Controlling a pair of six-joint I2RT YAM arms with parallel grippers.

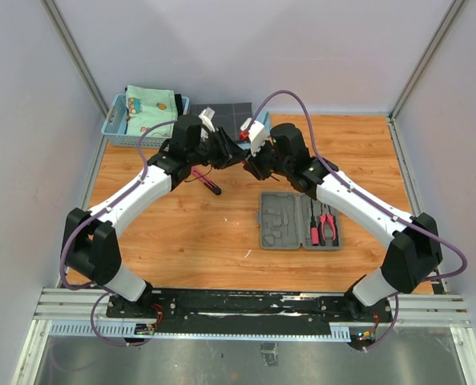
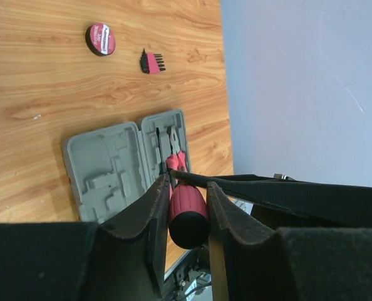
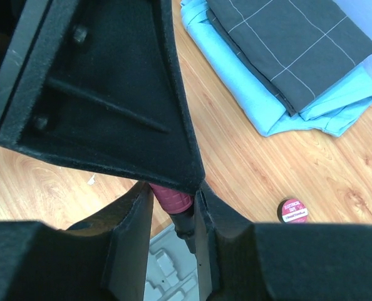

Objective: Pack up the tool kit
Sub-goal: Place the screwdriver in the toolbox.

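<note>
The grey tool kit case [image 1: 282,220] lies open on the table, with a red-handled tool [image 1: 314,227] and pliers [image 1: 328,225] in its right half. Above the table's far middle, my left gripper [image 1: 232,154] is shut on a red-and-black screwdriver [image 2: 187,213]. My right gripper [image 1: 251,162] meets it from the right and is closed round the same screwdriver's handle [image 3: 172,197], just under the left gripper's body. Case [image 2: 114,169] and case [image 3: 167,276] show below the jaws. The round tape [image 2: 101,39] and a red bit holder [image 2: 152,61] lie on the wood. Another pink-and-black tool [image 1: 207,181] rests under the left arm.
A light blue basket [image 1: 116,127] with a patterned cloth stands at the back left. A dark checked cloth [image 3: 292,44] lies folded on a light blue cloth [image 3: 267,110] at the back. The tape [image 3: 294,211] sits near them. Grey walls close in three sides.
</note>
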